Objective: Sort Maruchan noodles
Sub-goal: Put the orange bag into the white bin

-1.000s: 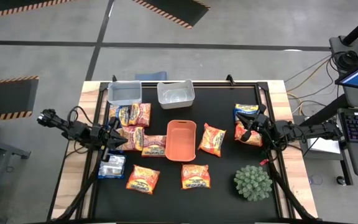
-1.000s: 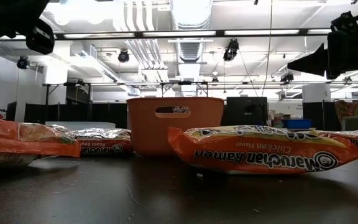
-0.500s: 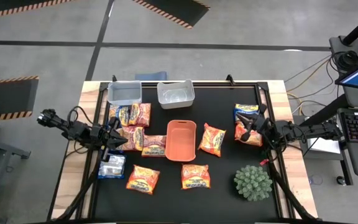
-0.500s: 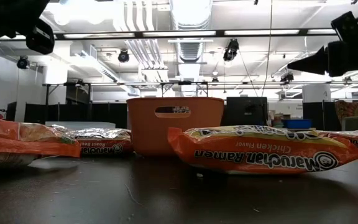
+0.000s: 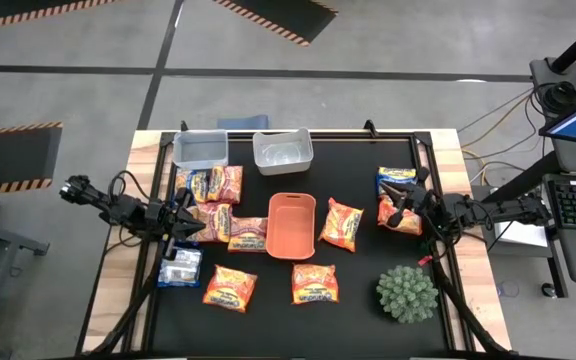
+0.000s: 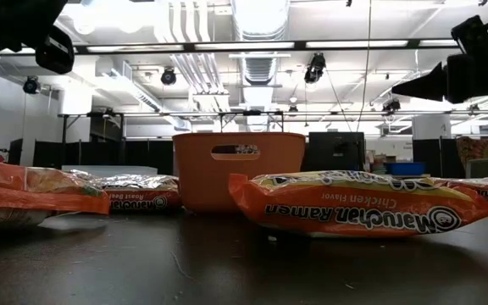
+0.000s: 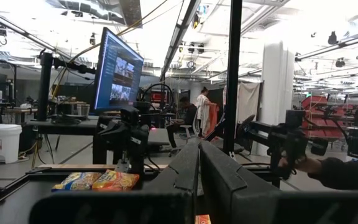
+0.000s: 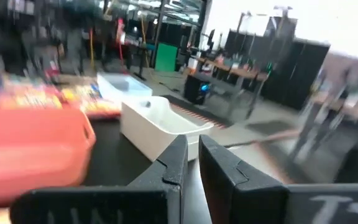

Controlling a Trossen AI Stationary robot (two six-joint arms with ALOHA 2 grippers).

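— Nothing has moved in the last second: noodle packets (image 5: 230, 288) lie scattered around the orange tray (image 5: 291, 225).
— Left gripper (image 5: 190, 226) and right gripper (image 5: 395, 212) stay clenched, empty, above the table. Sorting hasn't begun.

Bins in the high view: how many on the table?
3. A grey bin and a white bin sit side by side at the far edge; an orange tray is mid-table. None looks hidden.
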